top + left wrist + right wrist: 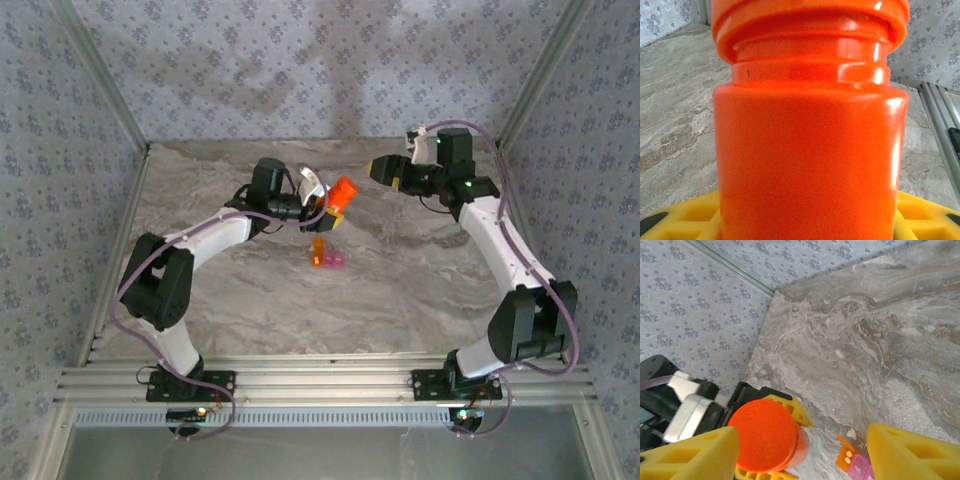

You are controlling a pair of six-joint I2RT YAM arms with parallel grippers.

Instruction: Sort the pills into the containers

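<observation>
My left gripper (330,205) is shut on an orange-red bottle (343,192) and holds it above the table; the bottle's body (810,150) stands between yellow pads (680,222). Its cap (767,434) is closed. The containers (328,256), a tiny joined orange and pink pair, lie on the marble just in front of the bottle. The orange compartment (845,458) has its lid open with two pale pills (846,457) inside; the pink one (861,470) sits beside it. My right gripper (380,168) hangs open to the right of the bottle, above it, with its yellow fingers (695,455) holding nothing.
The grey marble table (420,290) is walled by patterned panels (300,60) at the back and sides. An aluminium rail frame (320,385) runs along the near edge, where both arm bases are bolted.
</observation>
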